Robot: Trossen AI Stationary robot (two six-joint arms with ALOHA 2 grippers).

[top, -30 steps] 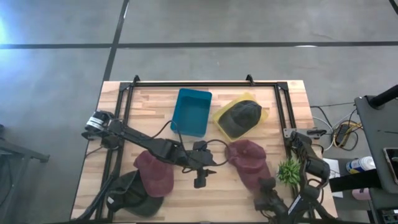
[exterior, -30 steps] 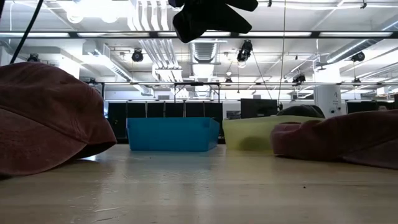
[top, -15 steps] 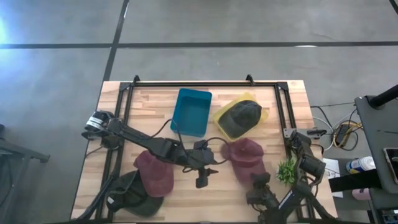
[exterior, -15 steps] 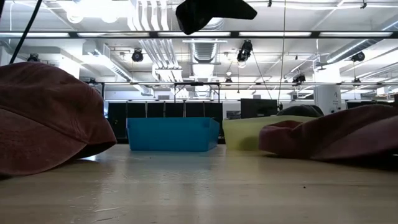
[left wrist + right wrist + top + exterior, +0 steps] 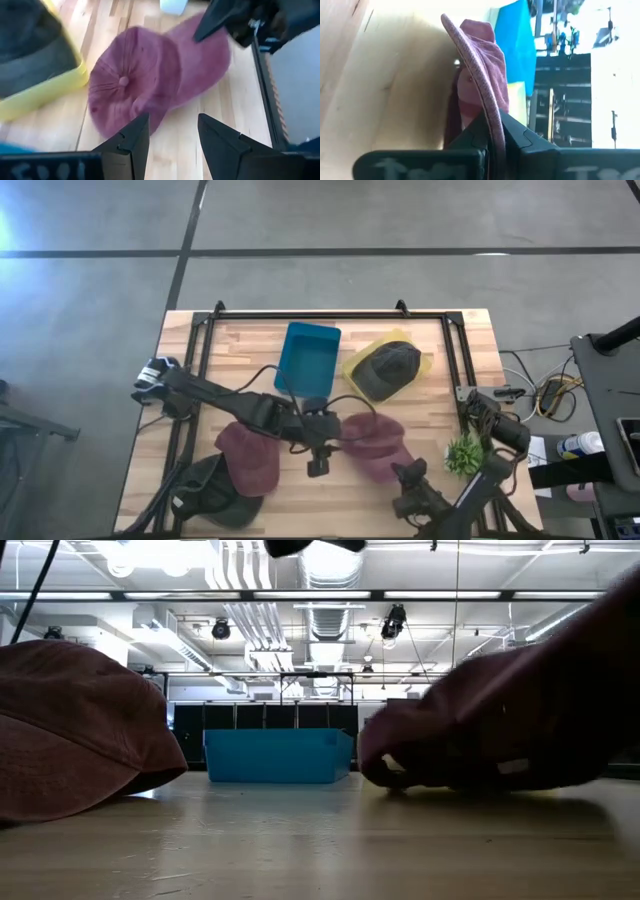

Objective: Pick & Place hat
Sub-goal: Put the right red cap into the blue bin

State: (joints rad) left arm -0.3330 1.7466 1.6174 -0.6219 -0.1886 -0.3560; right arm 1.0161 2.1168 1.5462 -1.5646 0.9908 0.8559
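Since a second ago the maroon cap (image 5: pixel 372 446) I was reaching for has slid from the table's right side toward the centre, its brim now tilted up off the wood, and my right claw (image 5: pixel 402 473) has clamped down on that brim. At the left of the wooden table (image 5: pixel 240 345) a dark cap (image 5: pixel 205 495) and a second maroon cap (image 5: pixel 247 457) lie overlapping. My left claw (image 5: pixel 318 467) hangs with fingers spread, just left of the gripped cap, with the blue bin (image 5: pixel 308 359) and a grey cap (image 5: pixel 388 369) in the yellow bin (image 5: pixel 355 362) beyond.
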